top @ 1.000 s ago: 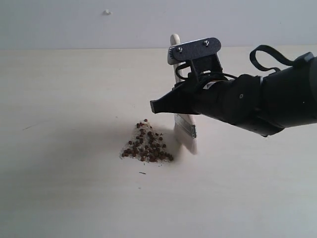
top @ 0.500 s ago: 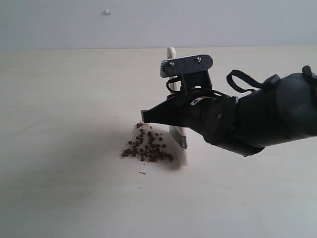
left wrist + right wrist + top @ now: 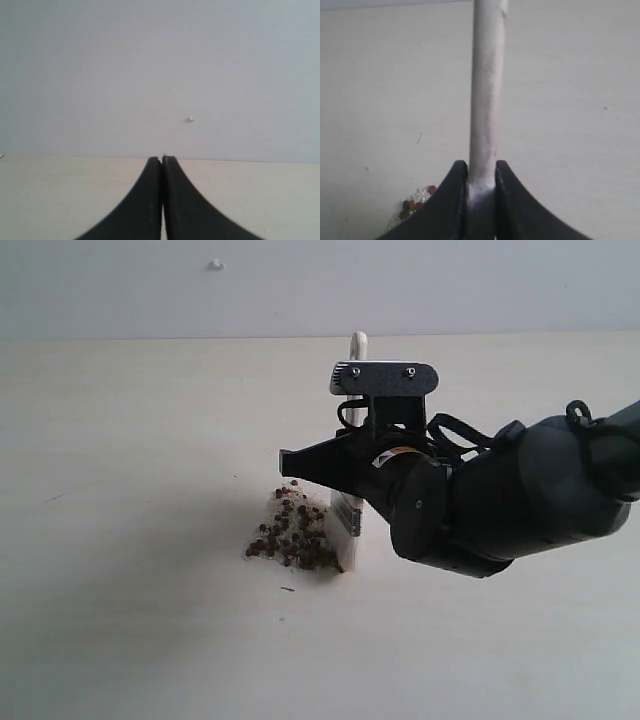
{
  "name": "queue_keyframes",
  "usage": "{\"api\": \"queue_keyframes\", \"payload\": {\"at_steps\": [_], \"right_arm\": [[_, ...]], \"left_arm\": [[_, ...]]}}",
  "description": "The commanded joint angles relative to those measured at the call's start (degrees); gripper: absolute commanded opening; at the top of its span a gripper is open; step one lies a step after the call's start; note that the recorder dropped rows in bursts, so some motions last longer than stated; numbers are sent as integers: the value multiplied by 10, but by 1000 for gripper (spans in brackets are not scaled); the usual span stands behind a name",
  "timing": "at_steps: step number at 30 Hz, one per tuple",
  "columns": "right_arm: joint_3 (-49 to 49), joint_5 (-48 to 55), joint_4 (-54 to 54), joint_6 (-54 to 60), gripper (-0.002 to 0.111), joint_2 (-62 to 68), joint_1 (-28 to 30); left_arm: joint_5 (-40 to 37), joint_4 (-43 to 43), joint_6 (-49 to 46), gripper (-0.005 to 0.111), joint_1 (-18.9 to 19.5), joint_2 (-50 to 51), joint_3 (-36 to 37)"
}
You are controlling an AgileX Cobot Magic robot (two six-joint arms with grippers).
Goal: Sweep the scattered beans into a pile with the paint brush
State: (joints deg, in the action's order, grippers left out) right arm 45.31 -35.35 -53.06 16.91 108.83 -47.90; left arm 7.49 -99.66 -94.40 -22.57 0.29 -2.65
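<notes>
The beans (image 3: 293, 534) lie in a small reddish-brown pile mixed with white grains on the pale table (image 3: 120, 440); a few beans (image 3: 415, 202) show beside the jaw in the right wrist view. My right gripper (image 3: 350, 465) is shut on the paint brush (image 3: 347, 515), which stands upright with its bristles touching the pile's right edge. The pale handle (image 3: 485, 90) runs up between the black fingers (image 3: 451, 200). My left gripper (image 3: 162, 160) is shut on nothing, away from the pile, and is not seen in the exterior view.
A grey wall (image 3: 300, 285) with a small white mark (image 3: 215, 264) rises behind the table's far edge. A tiny dark speck (image 3: 287, 589) lies just in front of the pile. The right arm (image 3: 520, 500) reaches in from the right.
The right gripper has carried the brush leftwards, from clear of the pile to its right edge, and the arm has swung round. The pile looks slightly tighter on its right side.
</notes>
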Motion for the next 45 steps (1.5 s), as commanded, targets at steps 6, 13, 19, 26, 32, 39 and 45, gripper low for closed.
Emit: {"api": "queue_keyframes", "payload": {"at_steps": [6, 13, 19, 26, 32, 39, 45], "right_arm": [[-2, -43, 124, 162, 0, -72, 13], [-2, -16, 369, 45, 0, -74, 89], [39, 19, 665, -135, 0, -67, 164], [123, 27, 766, -173, 0, -3, 247], [151, 10, 804, -177, 0, 81, 264], [151, -29, 907, -317, 0, 126, 264], [151, -101, 1074, -520, 0, 126, 263]], "left_arm": [[-6, -3, 2, 0, -3, -3, 1], [-6, -3, 2, 0, -3, -3, 1], [-6, -3, 2, 0, -3, -3, 1], [-6, -3, 2, 0, -3, -3, 1], [-6, -3, 2, 0, -3, -3, 1], [-6, -3, 2, 0, -3, -3, 1], [-6, -3, 2, 0, -3, -3, 1]]}}
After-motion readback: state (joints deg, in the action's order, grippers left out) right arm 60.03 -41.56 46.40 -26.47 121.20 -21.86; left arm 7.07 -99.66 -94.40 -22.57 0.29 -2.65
